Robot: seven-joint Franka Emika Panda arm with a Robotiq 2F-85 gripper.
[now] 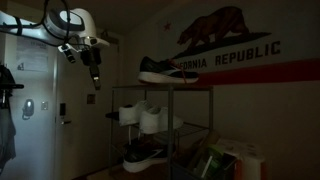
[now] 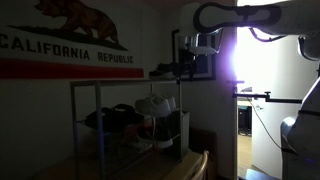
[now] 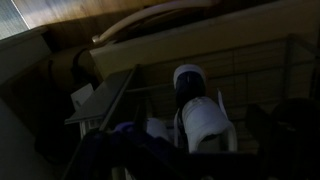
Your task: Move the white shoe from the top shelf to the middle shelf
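Pincer (image 1: 95, 85) above white shoe (image 3: 205, 122) (mid shelf (image 1: 185, 128)).

Only one bit of text can be made out: "CALIFORNIA REPUBLIC", printed in dark capitals on the bear flag (image 2: 70, 45), at 10 o'clock in an exterior view. In an exterior view at 2 o'clock, just "ORNIA REPUBLIC" is seen on the flag (image 1: 240, 50), the start being covered by a dark sneaker (image 1: 168, 70).

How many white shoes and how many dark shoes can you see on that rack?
White shoes: 2
Dark shoes: 2 that show clearly in this dim light
Total: 4
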